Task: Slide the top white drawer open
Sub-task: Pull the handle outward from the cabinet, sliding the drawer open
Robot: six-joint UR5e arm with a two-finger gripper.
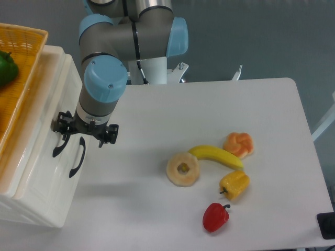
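From the fixed camera, the cabinet sits at the left edge of the table (209,104), and the top white drawer (39,104) looks shut, its front flush with the lower drawer (49,172) beneath it. It is glossy hard plastic, so I would judge it stiff, fairly light and slippery on its flat faces; the only sensible place to take hold is its curved black handle (59,147), which stands proud of the front beside the lower drawer's handle (77,157). The gripper (84,133) hangs right at the drawer front, its black fingers down by the upper end of that handle, and they are spread wide open, not closed on anything. On top of the cabinet rests an orange wicker basket (23,47) with something green (6,68) in it, cut off by the frame. What either drawer holds is hidden. Out on the table lie a banana (215,156), a pineapple ring (182,169), a yellow pepper (235,184), a red pepper (215,216) and a pastry (238,144), well apart from the cabinet.
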